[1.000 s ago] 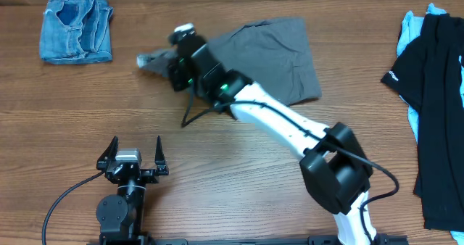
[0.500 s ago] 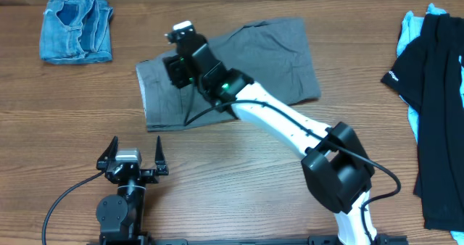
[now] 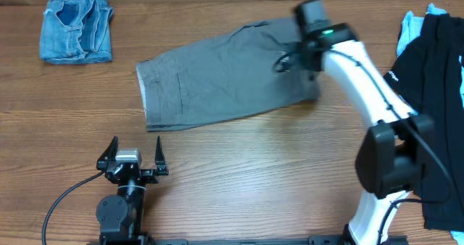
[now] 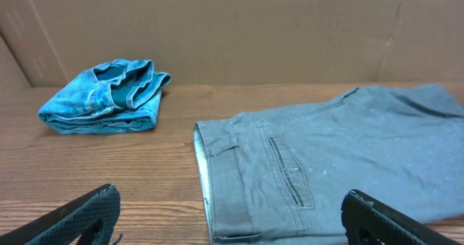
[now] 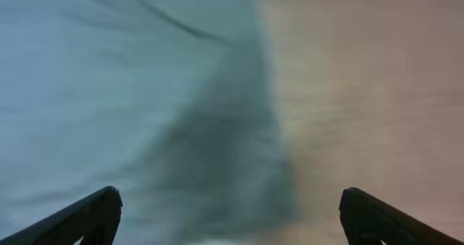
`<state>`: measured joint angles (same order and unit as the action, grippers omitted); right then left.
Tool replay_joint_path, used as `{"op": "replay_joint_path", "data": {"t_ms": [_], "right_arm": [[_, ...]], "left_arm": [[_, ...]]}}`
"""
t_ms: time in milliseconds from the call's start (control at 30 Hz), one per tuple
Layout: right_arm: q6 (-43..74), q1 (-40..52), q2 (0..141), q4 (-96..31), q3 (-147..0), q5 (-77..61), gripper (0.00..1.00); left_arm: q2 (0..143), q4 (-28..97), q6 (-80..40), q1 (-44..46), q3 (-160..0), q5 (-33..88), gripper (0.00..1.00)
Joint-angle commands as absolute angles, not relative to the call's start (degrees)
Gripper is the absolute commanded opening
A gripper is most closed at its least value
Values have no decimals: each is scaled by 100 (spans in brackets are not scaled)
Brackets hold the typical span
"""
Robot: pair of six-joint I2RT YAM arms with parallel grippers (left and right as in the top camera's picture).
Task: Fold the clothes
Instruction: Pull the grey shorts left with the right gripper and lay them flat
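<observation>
Early days imo: denim shorts (image 3: 76, 29) look folded at 10 o'clock, black tee (image 3: 435, 93) heaped at 3, and grey shorts (image 3: 225, 75) lie flat, folded in half mid-tabletop (image 3: 239, 172), right tool (image 5: 228, 196) spread empty over their 3 o'clock edge, left tool (image 3: 135, 143) spread, idle at 7.

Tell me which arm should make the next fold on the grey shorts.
Probably right. The right claw, open, hangs over an edge of the grey shorts; the left claw sits short of them.

Wood-grain table (image 3: 239, 172), brown cardboard wall (image 4: 239, 27) behind.
</observation>
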<state>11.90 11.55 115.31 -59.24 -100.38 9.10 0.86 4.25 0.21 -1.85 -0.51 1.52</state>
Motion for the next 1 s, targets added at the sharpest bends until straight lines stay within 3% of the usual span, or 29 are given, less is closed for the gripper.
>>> {"op": "replay_joint_path", "data": {"t_ms": [0, 267, 700, 967], "right_arm": [[1393, 659, 11480, -6018, -9979, -294, 100], [1396, -231, 11500, -5540, -9336, -2477, 100], [1398, -226, 11500, -4552, -8121, -1767, 100], [1507, -174, 11583, -3979, -7808, -2067, 90]], "left_arm": [[25, 425, 113, -137, -27, 235, 100], [25, 425, 113, -137, -27, 235, 100], [25, 425, 115, -137, -27, 235, 100], [25, 425, 113, -137, -27, 235, 100]]}}
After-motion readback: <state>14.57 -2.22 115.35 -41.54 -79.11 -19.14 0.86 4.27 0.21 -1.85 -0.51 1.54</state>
